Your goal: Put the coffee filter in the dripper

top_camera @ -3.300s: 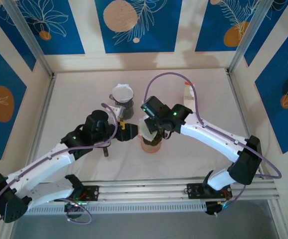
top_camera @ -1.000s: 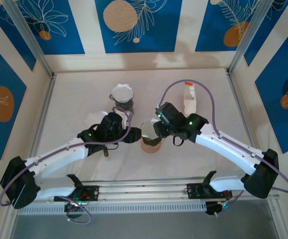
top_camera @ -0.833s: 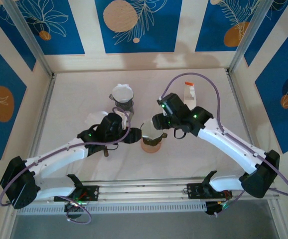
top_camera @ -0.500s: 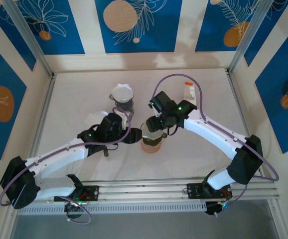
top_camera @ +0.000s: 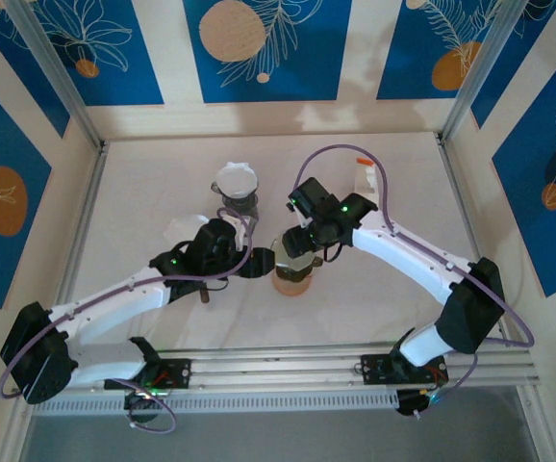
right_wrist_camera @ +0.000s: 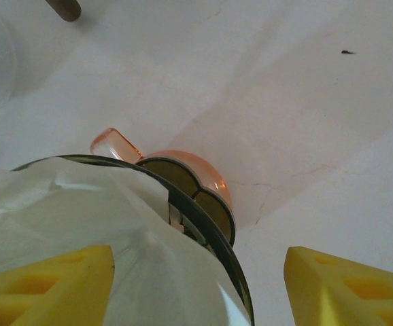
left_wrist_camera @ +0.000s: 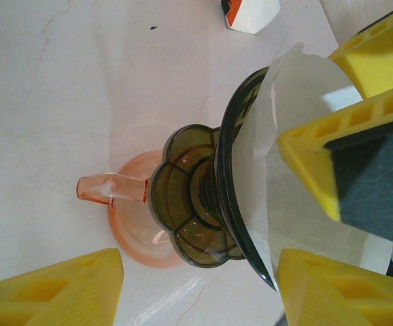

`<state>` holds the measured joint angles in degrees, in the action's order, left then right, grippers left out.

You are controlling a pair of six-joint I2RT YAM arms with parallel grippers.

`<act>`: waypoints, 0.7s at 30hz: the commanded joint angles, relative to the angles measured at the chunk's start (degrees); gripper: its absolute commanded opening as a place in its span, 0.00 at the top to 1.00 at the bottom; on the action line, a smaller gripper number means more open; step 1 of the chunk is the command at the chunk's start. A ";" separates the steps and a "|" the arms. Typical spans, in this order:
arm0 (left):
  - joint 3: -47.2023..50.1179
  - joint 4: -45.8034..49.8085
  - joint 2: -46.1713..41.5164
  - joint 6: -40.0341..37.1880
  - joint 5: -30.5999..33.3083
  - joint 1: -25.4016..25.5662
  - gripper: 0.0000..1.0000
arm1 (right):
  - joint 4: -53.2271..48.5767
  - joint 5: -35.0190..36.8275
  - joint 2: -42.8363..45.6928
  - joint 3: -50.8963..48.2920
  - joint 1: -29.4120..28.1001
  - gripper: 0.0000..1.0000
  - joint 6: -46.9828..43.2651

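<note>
The left gripper point(left_wrist_camera: 198, 261) stands open, its fingers either side of the dripper point(left_wrist_camera: 196, 197); the dripper sits on a pink cup point(left_wrist_camera: 125, 204); the coffee filter point(left_wrist_camera: 292, 109) lies inside the dripper; the right gripper point(right_wrist_camera: 198, 255) is open across the rim.

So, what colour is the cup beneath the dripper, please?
Translucent peach-pink cup, clearest in the left wrist view.
</note>
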<state>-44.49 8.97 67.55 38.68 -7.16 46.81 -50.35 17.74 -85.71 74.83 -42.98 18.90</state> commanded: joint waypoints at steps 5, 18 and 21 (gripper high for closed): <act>0.59 -0.45 -0.96 -0.37 0.65 0.61 0.37 | 0.53 -0.97 -1.73 -2.09 -0.41 0.32 -0.66; 0.34 -0.19 -1.27 -0.37 0.75 0.55 0.32 | 2.84 -1.39 -5.99 -3.89 0.07 0.32 -0.58; 0.24 -0.28 -2.03 -0.31 1.21 0.61 0.30 | 2.96 -1.43 -6.94 -3.99 0.03 0.33 -0.51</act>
<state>-44.49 8.99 67.44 38.68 -6.94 46.81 -47.97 17.50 -91.33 71.59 -43.09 18.68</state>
